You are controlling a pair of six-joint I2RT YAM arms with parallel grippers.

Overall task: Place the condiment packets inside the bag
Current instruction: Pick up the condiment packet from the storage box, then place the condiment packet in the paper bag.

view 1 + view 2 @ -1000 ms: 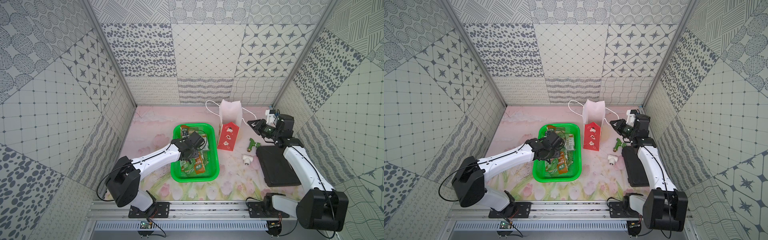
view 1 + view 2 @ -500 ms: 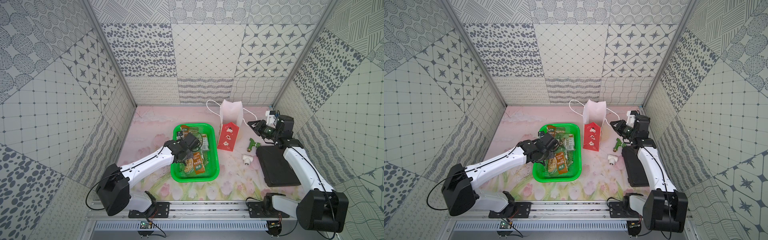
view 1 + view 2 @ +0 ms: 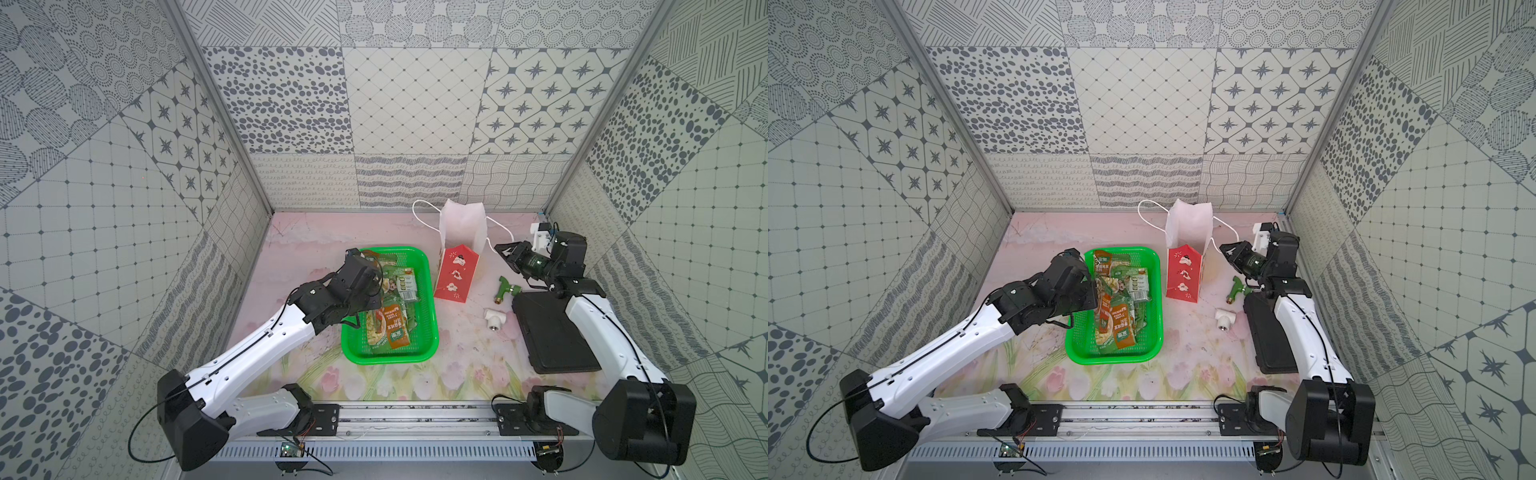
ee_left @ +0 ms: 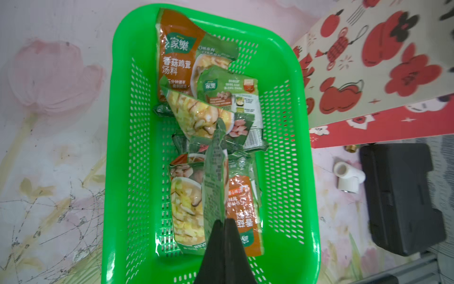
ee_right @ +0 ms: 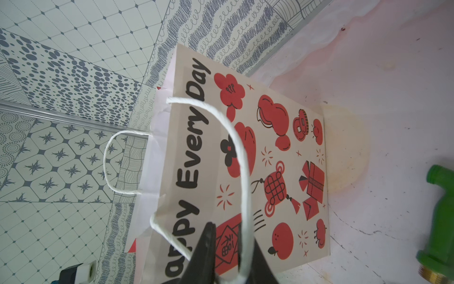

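The condiment packets point(image 4: 196, 115) are lying in an overlapping heap inside the green basket point(image 3: 390, 359), so their number is hard to make out; several are showing only a corner or a strip of print. 1 green packet point(image 4: 215, 177) is standing on edge above the heap, and the left gripper point(image 4: 224, 222) is pinching its near end, fingers pressed together on the foil. Whether its far end is touching the packets beneath cannot be told. In both top views the left wrist is covering those fingers and the basket's 9 o'clock rim. The bag point(image 3: 455, 274) is standing upright at 2 o'clock from the basket, just beside it, mouth open, showing a white inner wall while its bottom is staying out of sight. The right gripper point(image 5: 229, 243) is reaching in from the bag's 3 o'clock side, jaws nearly together with the near cord handle point(image 5: 242, 152) running between them; the frame edge is cutting off its fingers' bases. A green-handled tap fitting point(image 3: 504, 287) is lying at 3 o'clock from the bag's foot, cropped in the right wrist view, a white pipe elbow point(image 3: 495, 319) at 4 o'clock, and a black case point(image 3: 552, 332) beyond them is sitting partly under the right arm.
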